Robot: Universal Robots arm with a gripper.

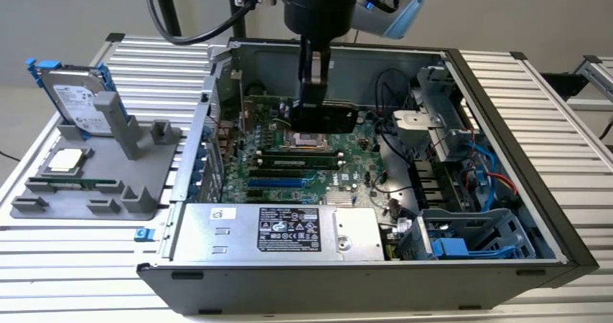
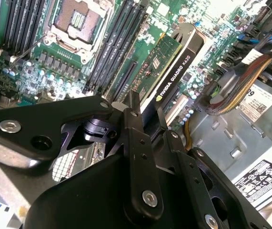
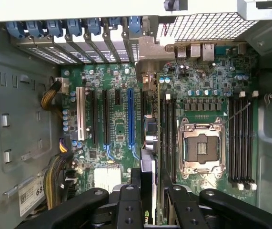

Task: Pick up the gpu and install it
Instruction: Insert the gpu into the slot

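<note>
The gpu [image 2: 166, 67] hangs on edge above the motherboard [image 3: 116, 129], just beside the empty processor socket [image 3: 200, 148], on the socket's slot side. It is not seated. Its long axis runs parallel to the memory slots flanking the socket and to the long blue slot [image 3: 130, 119] farther from it. It reaches away from the hand [image 2: 147, 119]. In the second wrist view one face is green circuit board and the other a matte black shroud with pale lettering along its rim. In the first wrist view it shows as a thin dark strip.

The hand is closed on the gpu, its black metal fingers [image 2: 138, 138] pressed flat against the card's two faces.

The socket is a square silver frame with a gold centre. It lies in a dark open case [image 1: 498, 86], with a dull silver power supply [image 1: 287, 230] near it. Well away from the socket, outside the case, a grey moulded holder [image 1: 96, 194] carries an upright hard drive [image 1: 77, 100] and a small square processor chip [image 1: 65, 160]. All of it rests on a ribbed aluminium desk [image 1: 86, 265].
</note>
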